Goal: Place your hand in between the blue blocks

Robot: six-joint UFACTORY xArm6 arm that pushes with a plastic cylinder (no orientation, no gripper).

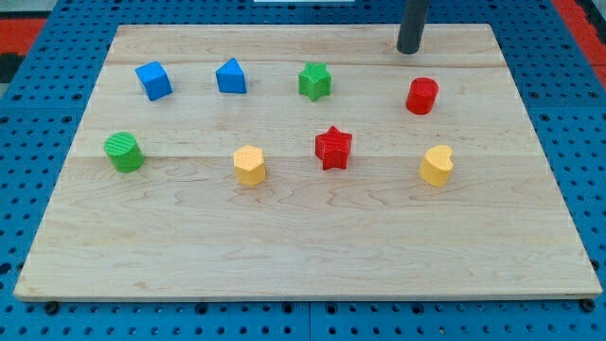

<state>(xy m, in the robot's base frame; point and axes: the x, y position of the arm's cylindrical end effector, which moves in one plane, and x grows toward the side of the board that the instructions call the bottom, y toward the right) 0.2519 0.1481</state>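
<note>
- The rod's tip rests on the wooden board near the view's top edge, right of centre, touching no block.
- The arm carries no pincer at all, only the straight dark rod, so there is nothing to open, close or hold anything with.
- The 2 blue blocks sit in the upper row at the view's left: a blue cube and, to its right, a blue block with a peaked top (its exact shape is hard to make out).
- Bare board shows between these 2, and that gap is where the tip is meant to end up.
- The tip is well apart from that gap, on the far side of the green star, which stands between the tip and the blue pair along the upper row.
- The nearest block to the tip is the red cylinder, just below it and slightly to the view's right.
- Judged from this layout, the task looks barely begun: the whole crossing toward the view's left is left to do.
- A likely concern is the green star; a path kept close to the board's top edge would probably clear it.
- The lower row holds a green cylinder, a yellow block, a red star and a second yellow block, none of them near the route.
</note>
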